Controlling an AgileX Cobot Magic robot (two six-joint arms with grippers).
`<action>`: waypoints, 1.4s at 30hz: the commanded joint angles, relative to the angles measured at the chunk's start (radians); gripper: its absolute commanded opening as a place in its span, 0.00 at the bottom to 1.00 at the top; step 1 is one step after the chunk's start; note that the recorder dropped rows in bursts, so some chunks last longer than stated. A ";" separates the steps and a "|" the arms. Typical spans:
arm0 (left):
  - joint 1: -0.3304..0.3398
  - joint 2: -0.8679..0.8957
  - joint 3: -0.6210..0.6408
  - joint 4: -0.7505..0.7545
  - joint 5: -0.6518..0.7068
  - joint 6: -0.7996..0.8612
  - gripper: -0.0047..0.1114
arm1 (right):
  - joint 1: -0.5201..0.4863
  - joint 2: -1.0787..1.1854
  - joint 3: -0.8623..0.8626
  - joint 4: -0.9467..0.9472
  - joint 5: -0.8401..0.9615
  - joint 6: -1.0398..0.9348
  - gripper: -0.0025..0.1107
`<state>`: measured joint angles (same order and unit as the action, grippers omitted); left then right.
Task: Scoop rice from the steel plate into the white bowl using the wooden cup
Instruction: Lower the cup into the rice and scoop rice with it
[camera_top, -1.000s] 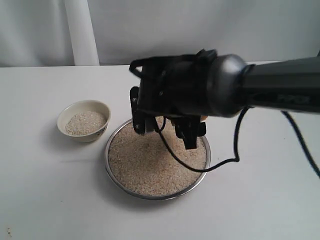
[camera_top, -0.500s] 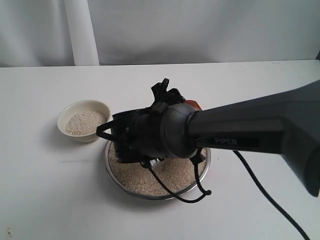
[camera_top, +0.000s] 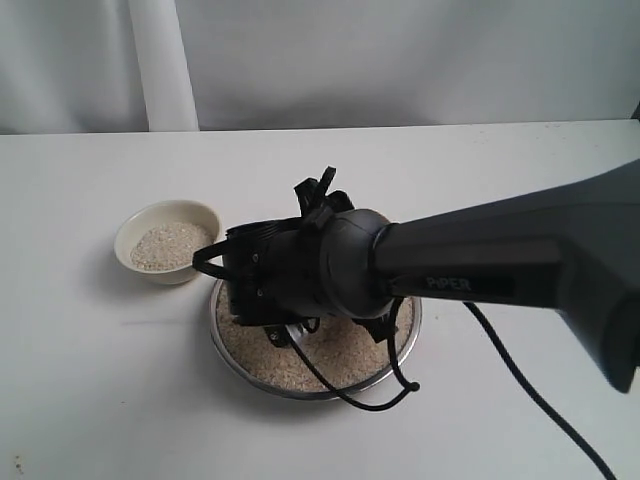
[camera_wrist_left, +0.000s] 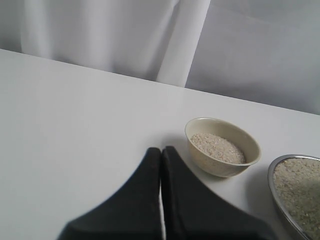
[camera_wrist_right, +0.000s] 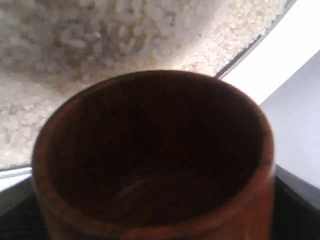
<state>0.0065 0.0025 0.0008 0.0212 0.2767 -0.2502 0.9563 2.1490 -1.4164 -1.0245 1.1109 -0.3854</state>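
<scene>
My right arm (camera_top: 320, 270) hangs low over the steel plate (camera_top: 300, 393), covering most of it. The right gripper is shut on the wooden cup (camera_wrist_right: 150, 145), which the arm hides in the exterior view. In the right wrist view the cup's dark inside looks empty and its mouth faces the camera, with the rice (camera_wrist_right: 75, 45) in the plate behind it. A dark finger (camera_wrist_right: 300, 197) shows beside the cup. The white bowl (camera_top: 160, 274) stands left of the plate, partly filled with rice (camera_top: 170, 245). My left gripper (camera_wrist_left: 161, 151) is shut and empty, above the table near the bowl (camera_wrist_left: 215, 164).
A black cable (camera_top: 375, 400) loops from the right arm over the plate's front rim. A white curtain with a vertical fold (camera_top: 160, 65) closes off the table's far edge. The plate's rim (camera_wrist_left: 272, 177) shows at the edge of the left wrist view.
The right arm has turned its wrist and come down over the plate, now hiding much of the rice. In the last half second it sank slightly. The left gripper is unchanged.
</scene>
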 joint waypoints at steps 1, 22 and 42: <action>-0.006 -0.003 -0.001 -0.003 -0.011 -0.003 0.04 | 0.000 0.025 -0.011 -0.039 0.030 -0.001 0.02; -0.006 -0.003 -0.001 -0.003 -0.011 -0.003 0.04 | -0.003 0.116 -0.011 0.092 -0.186 0.152 0.02; -0.006 -0.003 -0.001 -0.003 -0.011 -0.003 0.04 | -0.017 0.085 -0.011 0.257 -0.272 0.170 0.02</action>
<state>0.0065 0.0025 0.0008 0.0212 0.2767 -0.2502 0.9348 2.2209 -1.4285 -0.8878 0.9503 -0.2207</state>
